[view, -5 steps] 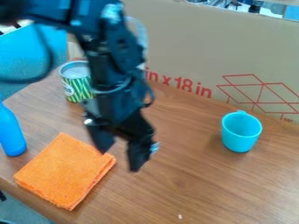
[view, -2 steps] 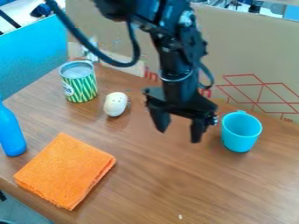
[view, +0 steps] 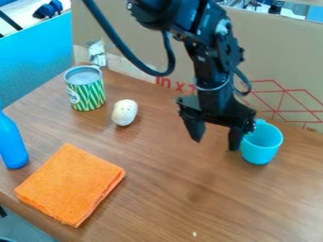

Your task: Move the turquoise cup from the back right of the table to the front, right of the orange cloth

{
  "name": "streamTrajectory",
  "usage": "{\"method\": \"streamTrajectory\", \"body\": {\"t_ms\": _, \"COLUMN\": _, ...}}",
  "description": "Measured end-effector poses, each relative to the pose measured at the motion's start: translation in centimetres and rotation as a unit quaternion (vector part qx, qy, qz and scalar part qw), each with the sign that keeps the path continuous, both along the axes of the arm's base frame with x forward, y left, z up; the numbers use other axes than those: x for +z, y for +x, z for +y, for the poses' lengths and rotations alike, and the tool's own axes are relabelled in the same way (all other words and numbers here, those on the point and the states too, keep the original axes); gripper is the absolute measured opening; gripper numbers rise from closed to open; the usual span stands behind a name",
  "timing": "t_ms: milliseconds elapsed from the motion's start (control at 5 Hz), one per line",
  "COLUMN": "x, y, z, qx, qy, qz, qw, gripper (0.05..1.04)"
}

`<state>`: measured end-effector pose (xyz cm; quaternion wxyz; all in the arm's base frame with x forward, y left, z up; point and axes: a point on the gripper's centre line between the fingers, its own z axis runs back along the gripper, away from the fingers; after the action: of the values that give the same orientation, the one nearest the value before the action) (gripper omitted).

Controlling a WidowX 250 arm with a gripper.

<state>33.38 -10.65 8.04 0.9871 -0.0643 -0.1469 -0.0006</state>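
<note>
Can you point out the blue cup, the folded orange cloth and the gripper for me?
Blue cup (view: 259, 151): camera view, on the front of its outer wall.
Folded orange cloth (view: 69, 184): camera view, on the middle of its top.
Gripper (view: 215, 141): camera view, midway between its fingertips.

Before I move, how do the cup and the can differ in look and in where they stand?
The cup is plain turquoise; the can is green and white striped with a silvery rim. The cup stands close beside the end effector, though I cannot tell whether they touch; the can stands well apart from it, beyond the egg-shaped thing. Both are round and upright on the table.
</note>
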Motion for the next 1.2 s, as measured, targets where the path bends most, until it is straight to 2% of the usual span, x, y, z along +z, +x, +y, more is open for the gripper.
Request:
{"method": "streamTrajectory", "body": {"t_ms": 200, "x": -0.2, "y": 1.2, "z": -0.3, "qx": 0.014, "qy": -0.002, "qz": 0.007, "qw": 0.9999, "gripper": 1.001}}
{"method": "streamTrajectory", "body": {"t_ms": 400, "x": 0.9, "y": 2.0, "z": -0.7, "qx": 0.027, "qy": -0.011, "qz": 0.001, "qw": 0.9996, "gripper": 1.001}}
{"method": "streamTrajectory", "body": {"t_ms": 600, "x": 1.0, "y": 2.7, "z": -1.2, "qx": 0.032, "qy": -0.015, "qz": 0.003, "qw": 0.9994, "gripper": 1.001}}
{"method": "streamTrajectory", "body": {"t_ms": 1000, "x": -0.5, "y": 3.5, "z": -2.4, "qx": 0.031, "qy": -0.008, "qz": 0.023, "qw": 0.9992, "gripper": 1.001}}
{"method": "streamTrajectory", "body": {"t_ms": 1200, "x": -1.2, "y": 4.0, "z": -2.9, "qx": 0.030, "qy": 0.003, "qz": 0.021, "qw": 0.9993, "gripper": 1.001}}
